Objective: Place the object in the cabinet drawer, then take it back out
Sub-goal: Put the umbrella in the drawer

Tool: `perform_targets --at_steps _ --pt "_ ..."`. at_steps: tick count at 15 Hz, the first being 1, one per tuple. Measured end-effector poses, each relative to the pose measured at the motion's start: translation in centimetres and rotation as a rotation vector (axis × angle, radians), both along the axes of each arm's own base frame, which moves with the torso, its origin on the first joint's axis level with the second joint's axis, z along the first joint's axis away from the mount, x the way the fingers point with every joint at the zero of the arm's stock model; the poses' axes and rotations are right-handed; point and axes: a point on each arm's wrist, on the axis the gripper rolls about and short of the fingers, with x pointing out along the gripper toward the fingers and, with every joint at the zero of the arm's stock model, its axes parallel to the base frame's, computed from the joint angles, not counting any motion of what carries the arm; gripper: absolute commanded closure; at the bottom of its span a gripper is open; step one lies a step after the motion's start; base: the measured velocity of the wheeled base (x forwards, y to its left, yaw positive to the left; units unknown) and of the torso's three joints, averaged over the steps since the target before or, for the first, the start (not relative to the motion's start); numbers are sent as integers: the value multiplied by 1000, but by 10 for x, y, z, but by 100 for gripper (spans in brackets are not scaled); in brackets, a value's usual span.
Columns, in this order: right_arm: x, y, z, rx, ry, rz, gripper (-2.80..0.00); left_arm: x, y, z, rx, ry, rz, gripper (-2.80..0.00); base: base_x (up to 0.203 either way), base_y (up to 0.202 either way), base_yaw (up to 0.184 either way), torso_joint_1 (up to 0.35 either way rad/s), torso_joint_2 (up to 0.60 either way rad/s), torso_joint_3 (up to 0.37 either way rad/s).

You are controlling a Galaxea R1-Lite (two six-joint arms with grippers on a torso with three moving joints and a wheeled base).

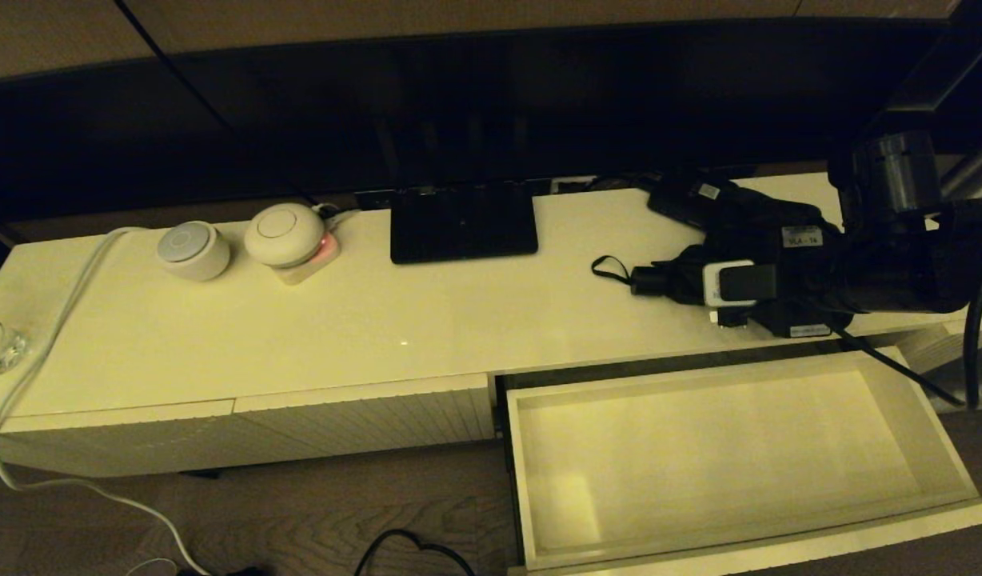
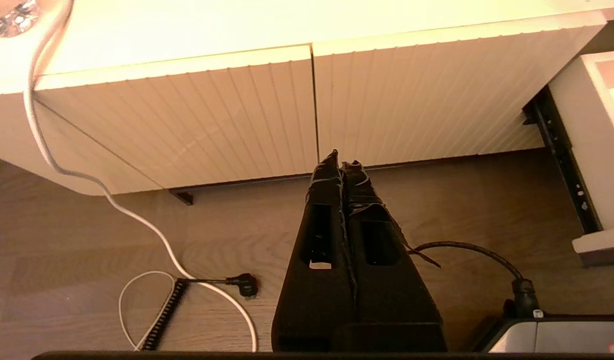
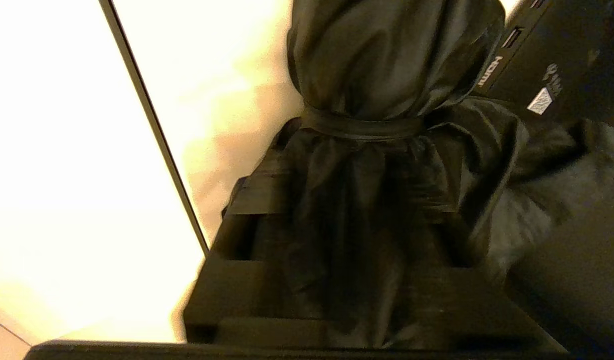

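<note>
Left gripper (image 2: 341, 165): parked low before the closed ribbed fronts (image 2: 237, 115), jaws pressed together, holding nothing; idle.

Cabinet top (image 1: 299, 336): bears two round white devices far left and a dark monitor stand (image 1: 463, 222) at centre.

Umbrella (image 1: 683, 280): lies on the cabinet top at right, just behind the open drawer (image 1: 539, 480). Long axis runs left-right; handle and wrist loop (image 1: 607, 268) point left.

Right gripper (image 1: 735, 304): over the umbrella's middle, jaws pinching its bunched fabric across the axis, likely for a balanced lift.

Drawer: pulled out, nothing visible inside, ready to receive.
</note>
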Motion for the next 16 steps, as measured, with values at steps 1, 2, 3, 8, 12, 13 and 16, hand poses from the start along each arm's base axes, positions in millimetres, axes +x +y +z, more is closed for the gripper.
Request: perform_targets --at_steps 1,2,3,8,12,13,16 --pt "2 -1 -1 -1 7 -3 0 0 0 0 0 0 1 0 0 0 0 0 0 0" --pt "4 -1 -2 0 7 -4 0 0 0 0 0 0 0 0 0 0 0 0 0 0" --pt "7 0 -2 2 7 -3 0 0 0 0 0 0 0 0 0 0 0 0 0 0" --pt "20 3 -5 31 34 -5 0 0 0 0 0 0 0 0 0 0 0 0 0 0" --pt "10 2 6 31 5 -2 0 0 0 0 0 0 0 0 0 0 0 0 0 0" --pt "5 2 11 31 -8 2 0 0 0 0 0 0 0 0 0 0 0 0 0 0" --pt "-13 -1 29 19 -60 17 0 0 0 0 1 0 0 0 0 0 0 0 0 0"
